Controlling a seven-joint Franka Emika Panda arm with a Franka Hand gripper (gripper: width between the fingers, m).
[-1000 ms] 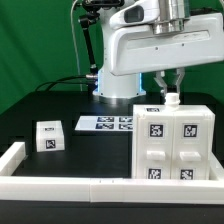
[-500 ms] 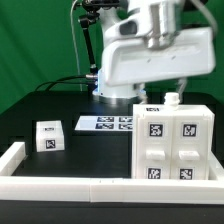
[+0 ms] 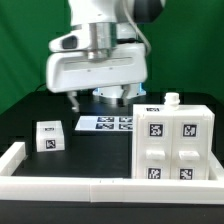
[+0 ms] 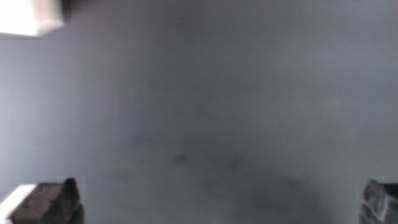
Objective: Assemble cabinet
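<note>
The cabinet (image 3: 172,142) is a large white box with four tagged panels on its front. It stands upright on the black table at the exterior view's right, with a small white knob on top. A small white tagged block (image 3: 47,136) sits alone at the left. My gripper (image 3: 97,98) hangs above the table between them, over the marker board, apart from both. Its jaws are spread wide and empty. In the wrist view the gripper (image 4: 214,203) shows only two dark fingertips (image 4: 45,205) at the picture's edges, over bare dark table.
The marker board (image 3: 105,123) lies flat behind the middle of the table. A low white border rail (image 3: 90,186) runs along the front and up the left side. A white corner (image 4: 27,15) of something shows in the wrist view; I cannot tell what.
The arm has swung from above the cabinet toward the exterior view's left and now hangs over the marker board. The cabinet and the small block have not moved.
</note>
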